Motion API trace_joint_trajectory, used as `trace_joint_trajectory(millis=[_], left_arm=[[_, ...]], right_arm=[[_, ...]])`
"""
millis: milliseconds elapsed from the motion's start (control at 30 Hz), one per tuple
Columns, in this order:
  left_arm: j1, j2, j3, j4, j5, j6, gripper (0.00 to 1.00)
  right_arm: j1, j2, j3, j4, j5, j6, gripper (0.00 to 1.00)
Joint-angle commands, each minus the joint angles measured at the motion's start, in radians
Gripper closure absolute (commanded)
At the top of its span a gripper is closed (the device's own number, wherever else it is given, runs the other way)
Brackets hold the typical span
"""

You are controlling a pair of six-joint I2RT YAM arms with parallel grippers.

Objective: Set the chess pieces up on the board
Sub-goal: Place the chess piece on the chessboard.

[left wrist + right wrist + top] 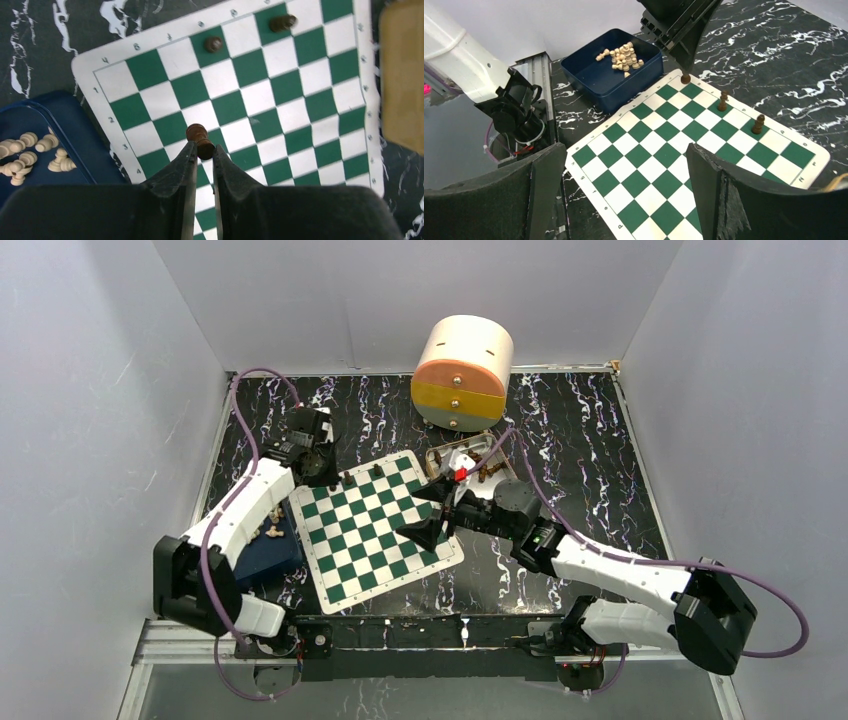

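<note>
Left hand (203,148) pinching dark chess piece (196,133), right hand (623,155) spread wide

Soft, even light falls from above; the white walls (100,390) read bright and shadows on the table (600,440) are faint. The board (280,100) is sharp in both wrist views; the near foreground is dark and slightly blurred.

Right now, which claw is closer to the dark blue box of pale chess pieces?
Left. The left claw hangs over a corner of the green-and-white board, near the dark blue box; the right claw is over the board's opposite side.
</note>
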Motion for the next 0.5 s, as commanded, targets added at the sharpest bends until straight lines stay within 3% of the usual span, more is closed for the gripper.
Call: trace_joint_trajectory(millis=[0, 100, 467], left_arm=[[0.106, 0.041, 0.019, 0.085, 0.018, -0.018, 1.00], [0.196, 0.065, -0.005, 0.137, 0.121, -0.040, 1.00], [0.325, 0.108, -0.109, 0.244, 0.230, -0.061, 1.00]], right_arm=[[0.004, -0.056, -0.019, -0.023, 0.070, 0.013, 0.01], [0.004, -0.074, -0.026, -0.023, 0.074, 0.015, 0.01], [0.004, -0.065, -0.009, -0.040, 0.060, 0.000, 0.01]])
